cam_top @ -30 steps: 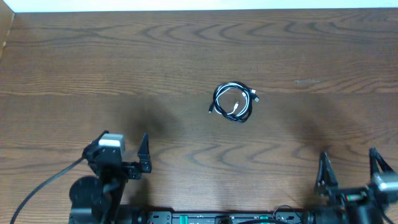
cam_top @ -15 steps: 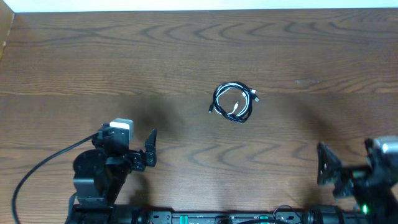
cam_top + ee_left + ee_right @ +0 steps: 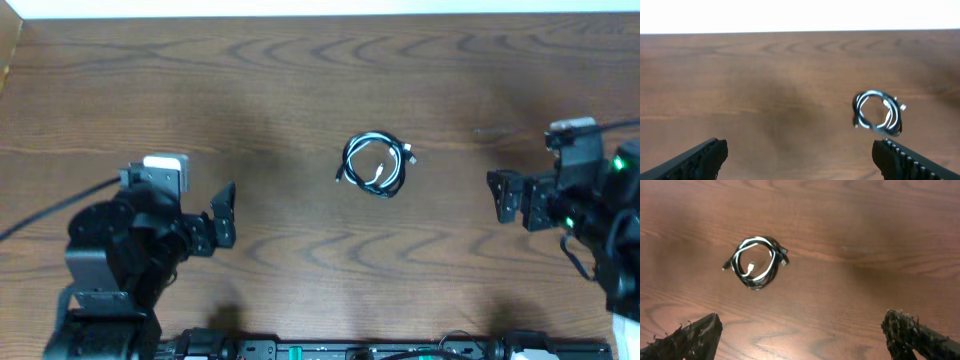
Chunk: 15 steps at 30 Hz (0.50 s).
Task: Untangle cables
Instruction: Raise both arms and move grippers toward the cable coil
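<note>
The cables [image 3: 388,188] lie in one small coil near the middle of the wooden table [image 3: 300,80]: a thin white cord wound together with thin black cords, small plug ends sticking out. My left gripper [image 3: 222,215] hovers left of the coil and a little nearer the front, open and empty. My right gripper [image 3: 505,198] hovers to the coil's right, also open and empty. In the left wrist view the cables [image 3: 891,120] sit ahead and to the right of the open left gripper [image 3: 800,147]. In the right wrist view the cables [image 3: 760,282] sit ahead and left of the open right gripper [image 3: 801,322].
The table's far edge [image 3: 320,16] meets a white strip at the top of the overhead view. A thick black robot cable [image 3: 40,215] trails left from the left arm. The arm bases line the front edge.
Both arms have risen from the front edge and swung toward mid-table, left arm further left, right arm up to the coil's level. Both stayed open. The coil has not moved.
</note>
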{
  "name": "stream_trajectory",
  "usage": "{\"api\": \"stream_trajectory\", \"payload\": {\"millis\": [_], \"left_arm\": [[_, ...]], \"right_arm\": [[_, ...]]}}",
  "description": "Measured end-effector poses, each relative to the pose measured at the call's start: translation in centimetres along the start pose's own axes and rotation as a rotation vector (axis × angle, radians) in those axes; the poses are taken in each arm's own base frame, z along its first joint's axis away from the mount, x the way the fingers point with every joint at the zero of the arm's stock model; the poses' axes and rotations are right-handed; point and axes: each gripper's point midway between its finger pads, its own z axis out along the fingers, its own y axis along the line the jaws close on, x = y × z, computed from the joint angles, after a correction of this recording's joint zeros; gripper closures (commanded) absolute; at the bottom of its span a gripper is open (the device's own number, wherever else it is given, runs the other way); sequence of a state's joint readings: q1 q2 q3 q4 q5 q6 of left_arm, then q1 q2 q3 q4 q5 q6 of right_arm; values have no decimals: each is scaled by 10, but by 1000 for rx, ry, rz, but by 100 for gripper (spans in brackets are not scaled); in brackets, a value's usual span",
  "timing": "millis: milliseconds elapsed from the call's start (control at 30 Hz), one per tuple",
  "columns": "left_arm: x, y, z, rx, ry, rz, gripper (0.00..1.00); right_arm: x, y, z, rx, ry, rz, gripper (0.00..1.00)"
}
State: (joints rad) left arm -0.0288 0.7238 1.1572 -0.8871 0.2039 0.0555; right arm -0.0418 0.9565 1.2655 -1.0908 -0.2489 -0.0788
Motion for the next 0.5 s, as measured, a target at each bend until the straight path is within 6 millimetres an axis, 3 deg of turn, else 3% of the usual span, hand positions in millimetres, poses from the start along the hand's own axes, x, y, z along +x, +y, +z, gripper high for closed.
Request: {"api": "stream_trajectory", "payload": {"millis": [100, 233, 400, 433, 467, 500], "left_arm": [[-14, 0, 0, 0, -17, 2, 2], [-3, 1, 6, -1, 44, -7, 2], [-6, -3, 6, 24, 34, -5, 0], [-7, -5, 6, 34, 29, -5, 17], [-8, -6, 6, 40, 27, -6, 44], [-8, -7, 6, 47, 27, -8, 62]], "right_arm": [[1, -3, 10, -1, 31, -11, 1], [3, -4, 15, -3, 53, -18, 1], [7, 4, 17, -53, 76, -13, 1], [7, 5, 17, -60, 75, -13, 1], [7, 7, 17, -68, 74, -12, 1], [7, 8, 17, -76, 74, -12, 2]]}}
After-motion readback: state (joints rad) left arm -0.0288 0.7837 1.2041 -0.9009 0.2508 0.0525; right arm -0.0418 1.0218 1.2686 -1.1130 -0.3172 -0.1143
